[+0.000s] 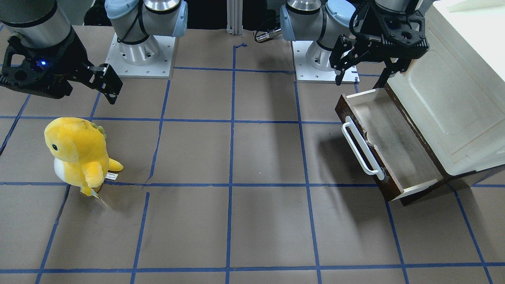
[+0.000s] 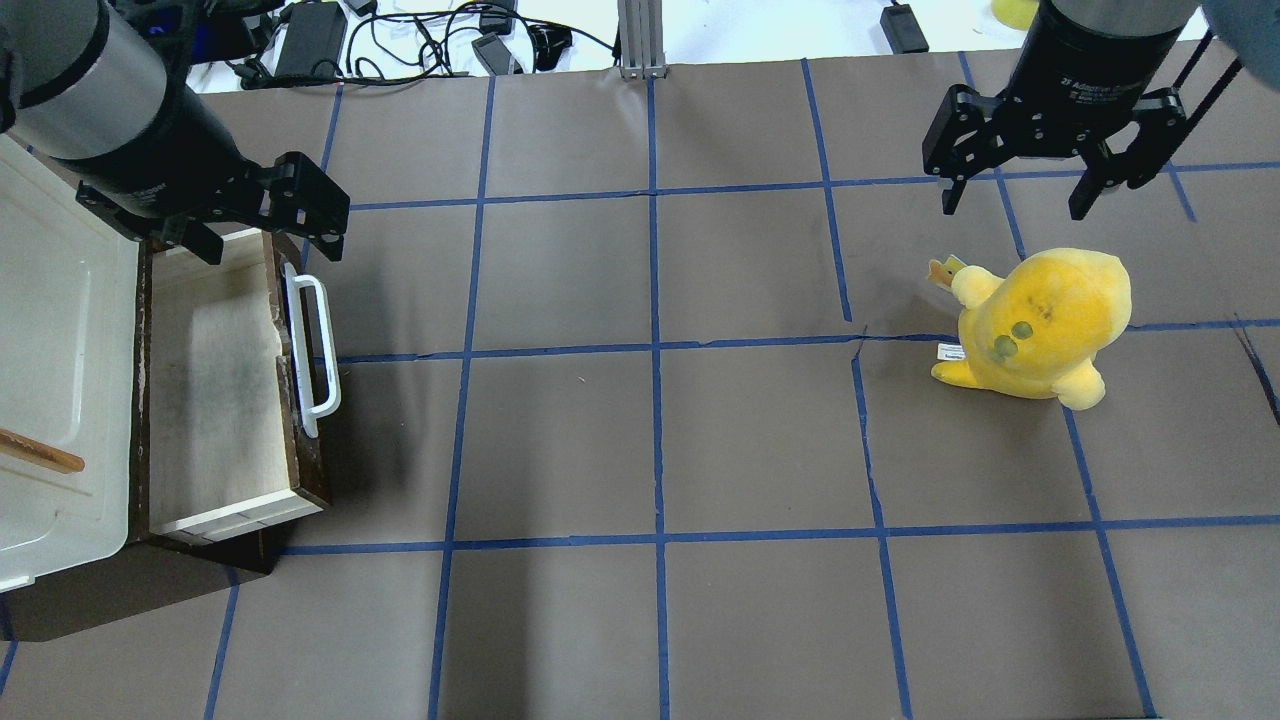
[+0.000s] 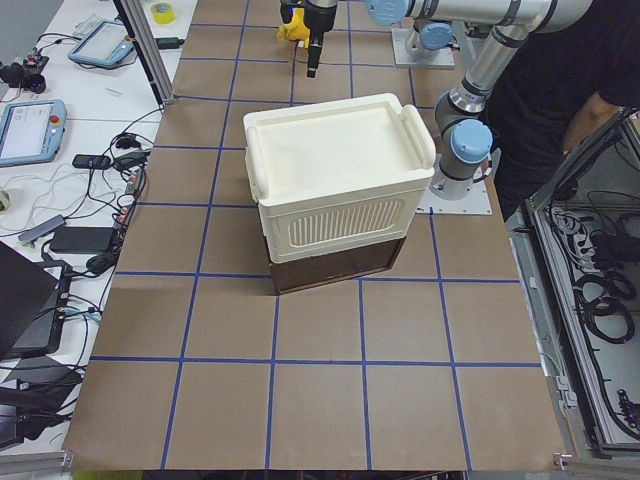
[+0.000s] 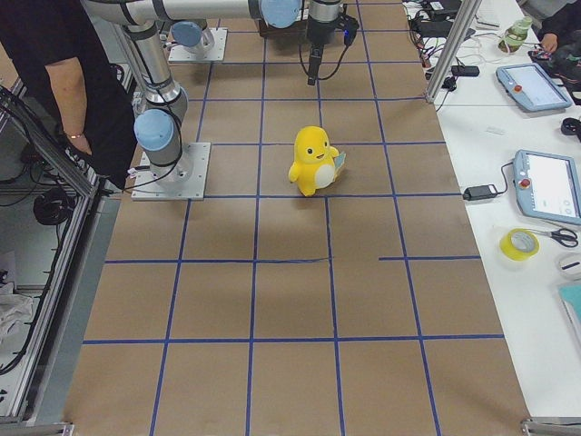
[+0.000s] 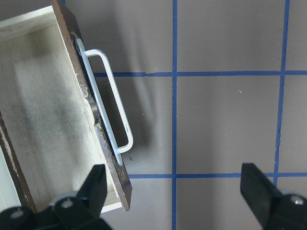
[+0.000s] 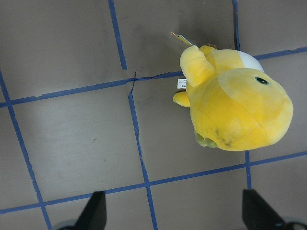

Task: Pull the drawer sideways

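Overhead: a brown paper table [image 2: 650, 450] is gridded with blue tape, and cables [image 2: 400, 40] crowd the white strip along the top edge. At the left edge the drawer [image 2: 215, 390] stands out of a cream cabinet [image 2: 60, 330], its white handle [image 2: 315, 350] facing right. The left gripper [image 2: 255, 230] hangs over the drawer's upper end, fingers spread, holding nothing. At upper right the right gripper [image 2: 1015, 195], fingers also spread, hangs above a yellow plush toy [image 2: 1040, 325].

Exterior left: tablets [image 3: 25, 130] lie on a white bench at left, and a person [image 3: 570, 80] in black stands at upper right.

Left wrist: the drawer's pale inside fills the left half.
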